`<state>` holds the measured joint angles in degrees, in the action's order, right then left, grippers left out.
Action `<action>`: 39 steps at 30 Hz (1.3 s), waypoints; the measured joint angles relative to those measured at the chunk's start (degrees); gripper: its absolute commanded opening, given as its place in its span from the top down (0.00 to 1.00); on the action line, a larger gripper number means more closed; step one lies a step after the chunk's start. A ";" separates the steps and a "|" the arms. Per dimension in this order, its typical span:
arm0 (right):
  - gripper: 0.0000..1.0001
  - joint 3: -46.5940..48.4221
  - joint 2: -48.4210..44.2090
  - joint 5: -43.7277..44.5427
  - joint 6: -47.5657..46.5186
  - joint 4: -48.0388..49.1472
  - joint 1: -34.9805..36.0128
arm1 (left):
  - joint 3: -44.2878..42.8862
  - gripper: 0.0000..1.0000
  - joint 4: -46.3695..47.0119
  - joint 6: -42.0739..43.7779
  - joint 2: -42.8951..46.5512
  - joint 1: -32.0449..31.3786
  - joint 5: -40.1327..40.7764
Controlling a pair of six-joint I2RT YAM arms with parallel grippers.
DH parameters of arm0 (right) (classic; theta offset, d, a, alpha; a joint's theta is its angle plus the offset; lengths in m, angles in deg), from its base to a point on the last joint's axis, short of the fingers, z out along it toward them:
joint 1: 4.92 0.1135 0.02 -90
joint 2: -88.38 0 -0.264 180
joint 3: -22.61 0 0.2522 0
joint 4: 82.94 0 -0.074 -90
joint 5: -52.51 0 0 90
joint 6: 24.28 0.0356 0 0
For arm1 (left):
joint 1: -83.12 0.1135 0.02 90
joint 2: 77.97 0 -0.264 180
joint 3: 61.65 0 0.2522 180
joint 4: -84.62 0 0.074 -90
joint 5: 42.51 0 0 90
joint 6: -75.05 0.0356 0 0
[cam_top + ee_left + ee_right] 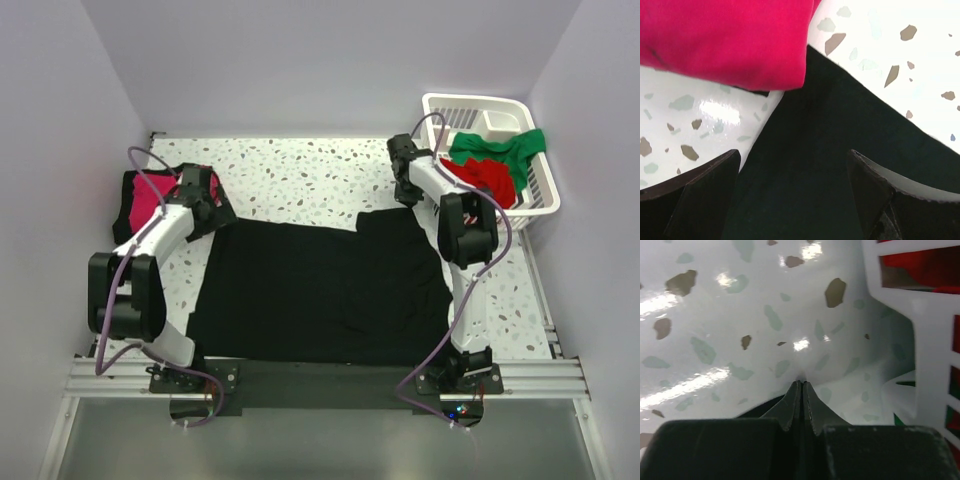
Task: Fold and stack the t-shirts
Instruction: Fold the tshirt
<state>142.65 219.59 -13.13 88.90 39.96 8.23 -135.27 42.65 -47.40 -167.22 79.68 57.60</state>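
Speckled terrazzo surface [300,170] carries black t-shirt [320,290], spread flat, long axis running across between both arms. Left gripper [792,200] spread; shirt's far-left corner directly beneath, cloth lying between fingers; magenta t-shirt [725,40] just ahead. Right gripper [802,395] pressed together, shirt's far-right corner pinched in its fingertips, white basket [900,330] close beside. Judgement: left gripper well placed to grasp; right already grips its corner.
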 measured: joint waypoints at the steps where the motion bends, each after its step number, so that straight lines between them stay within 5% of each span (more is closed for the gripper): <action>1: 1.00 0.00 0.00 0.55 0.00 -0.44 -0.44 | -0.92 0.11 -0.02 0.61 -1.01 -0.09 0.24; 17: 1.00 0.11 -0.04 2.05 -0.72 -3.34 -2.03 | -12.68 0.41 1.77 6.58 -14.64 -2.34 -0.44; 39: 1.00 0.55 -0.04 1.42 -0.92 -5.03 -2.29 | -17.79 0.54 2.14 10.62 -23.96 -2.64 8.07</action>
<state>143.19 219.55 -11.71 87.98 34.94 5.93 -153.06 44.80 -36.78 -191.17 77.04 65.67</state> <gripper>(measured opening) 0.012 0.475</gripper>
